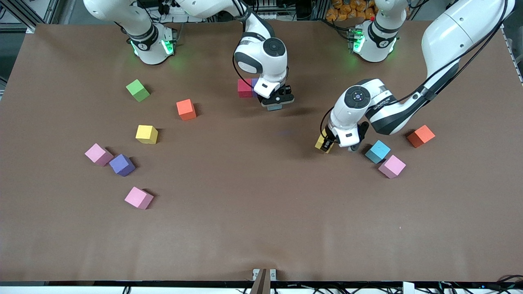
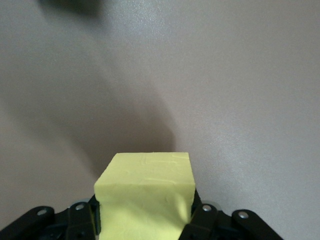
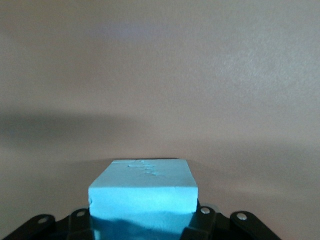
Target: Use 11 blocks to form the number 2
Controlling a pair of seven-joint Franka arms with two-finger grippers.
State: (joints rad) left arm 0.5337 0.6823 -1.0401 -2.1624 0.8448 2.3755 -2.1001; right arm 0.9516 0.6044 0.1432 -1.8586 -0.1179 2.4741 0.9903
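The number 2 was barely begun in the front view: a red block (image 1: pixel 244 88) and a purple block (image 1: pixel 255 85) touched near the bases, while nine loose cubes lay scattered on the worktop (image 1: pixel 261 228).

Left wrist view: the left hand (image 2: pixel 145 220) clamped a yellow block (image 2: pixel 145 200), likely for placing.

Right wrist view: the right hand (image 3: pixel 145 220) gripped a light blue block (image 3: pixel 144 192).

The right arm's wrist half hides a purple block (image 1: pixel 255 83) beside a red block (image 1: pixel 244 88).
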